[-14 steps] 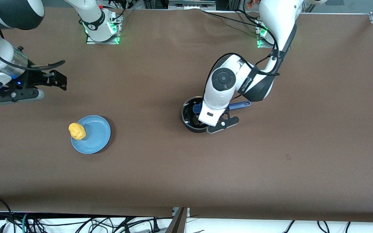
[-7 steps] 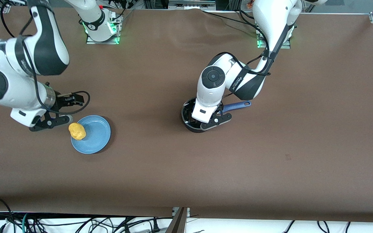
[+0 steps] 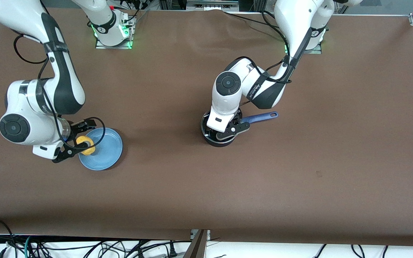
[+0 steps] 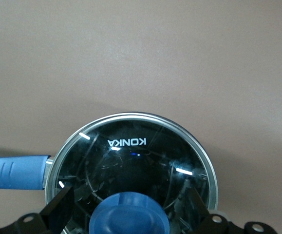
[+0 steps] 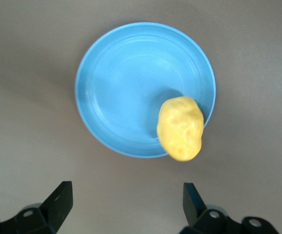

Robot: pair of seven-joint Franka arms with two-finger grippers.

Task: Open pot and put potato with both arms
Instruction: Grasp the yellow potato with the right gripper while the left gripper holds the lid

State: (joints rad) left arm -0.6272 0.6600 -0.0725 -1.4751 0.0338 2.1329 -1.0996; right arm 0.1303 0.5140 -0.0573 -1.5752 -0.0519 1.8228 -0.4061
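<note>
Left gripper (image 4: 131, 222) sits spread wide around the lid's blue knob (image 4: 131, 214) on the pot (image 3: 218, 129) (mid-tabletop). Right gripper (image 5: 126, 204) hangs open over the potato (image 5: 181, 127), which sits on the plate (image 5: 131, 87) rim.

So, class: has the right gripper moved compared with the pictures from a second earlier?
Yes. The right gripper has travelled toward the front camera and now sits over the potato at the rim of the blue plate, which has stayed put.

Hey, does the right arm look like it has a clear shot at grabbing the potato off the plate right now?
Probably yes. The right gripper hangs open over the potato, which sits exposed on the blue plate's rim with nothing beside it; the fingers are spread wider than it.
</note>
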